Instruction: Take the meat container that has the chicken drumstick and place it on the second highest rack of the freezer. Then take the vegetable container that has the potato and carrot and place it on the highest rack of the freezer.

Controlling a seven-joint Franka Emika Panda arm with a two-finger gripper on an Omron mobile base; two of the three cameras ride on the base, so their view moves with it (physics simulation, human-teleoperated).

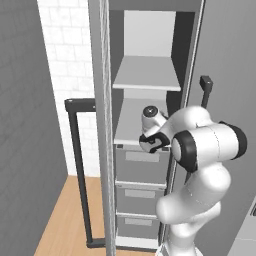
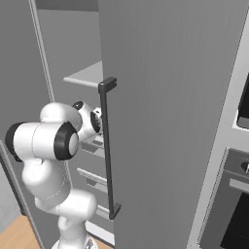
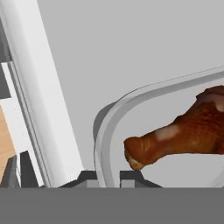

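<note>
The meat container, a pale tray with a rounded rim, holds the brown chicken drumstick. My gripper is shut on the tray's near rim, one dark fingertip on each side of it. Flat pale-grey board lies under the tray; I cannot tell whether the tray rests on it. The freezer stands open, and the arm's wrist reaches in at the front edge of the second highest rack. Above it is the highest rack, bare. The vegetable container, potato and carrot are out of view.
Grey drawers stack below the lower rack. The open freezer door with its dark bar handle stands to the left over wood floor. A closed grey door with a dark handle is close on the right, and an oven beyond it.
</note>
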